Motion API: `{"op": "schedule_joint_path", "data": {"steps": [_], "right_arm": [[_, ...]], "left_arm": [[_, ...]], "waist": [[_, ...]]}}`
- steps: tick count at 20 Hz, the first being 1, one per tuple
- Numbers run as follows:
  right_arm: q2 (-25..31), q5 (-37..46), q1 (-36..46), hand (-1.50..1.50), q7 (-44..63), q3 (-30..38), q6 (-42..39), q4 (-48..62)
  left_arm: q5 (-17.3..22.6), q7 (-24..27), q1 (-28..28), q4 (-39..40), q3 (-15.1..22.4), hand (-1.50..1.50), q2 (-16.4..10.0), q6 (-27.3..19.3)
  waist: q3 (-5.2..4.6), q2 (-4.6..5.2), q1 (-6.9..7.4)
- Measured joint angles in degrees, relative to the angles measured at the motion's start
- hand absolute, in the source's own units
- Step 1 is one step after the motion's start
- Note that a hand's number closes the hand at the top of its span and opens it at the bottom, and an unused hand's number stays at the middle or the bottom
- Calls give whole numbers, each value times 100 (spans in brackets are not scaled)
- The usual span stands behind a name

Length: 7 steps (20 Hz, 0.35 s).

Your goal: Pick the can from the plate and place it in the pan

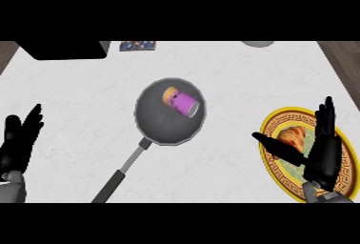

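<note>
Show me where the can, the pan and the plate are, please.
can [183, 103], head view: on its purple side.
pan [159, 123], head view: on its bare dark floor.
plate [275, 123], head view: on its patterned upper-left rim.

The can [181, 101], purple with an orange end, lies on its side in the upper part of the dark round pan [158, 126], well to the left of the right hand [325, 145]. The pan's long handle points down-left. The gold-rimmed patterned plate [276, 120] lies directly beneath the right hand.
</note>
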State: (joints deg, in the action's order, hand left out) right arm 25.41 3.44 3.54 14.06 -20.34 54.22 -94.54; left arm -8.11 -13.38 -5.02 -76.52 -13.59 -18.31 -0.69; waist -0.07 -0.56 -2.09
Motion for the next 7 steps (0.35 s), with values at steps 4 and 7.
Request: {"op": "schedule_joint_path", "data": {"steps": [4, 7], "right_arm": [[584, -294, -1031, -150, -126, 362, -365, -1064], [840, -455, -1827, -150, -333, 628, -590, -1751]], "left_arm": [[-54, -47, -110, 34, 44, 0, 66, -54], [-65, 33, -182, 150, 37, 0, 63, -31]], "waist": [[4, 20, 43], [5, 29, 65]]}}
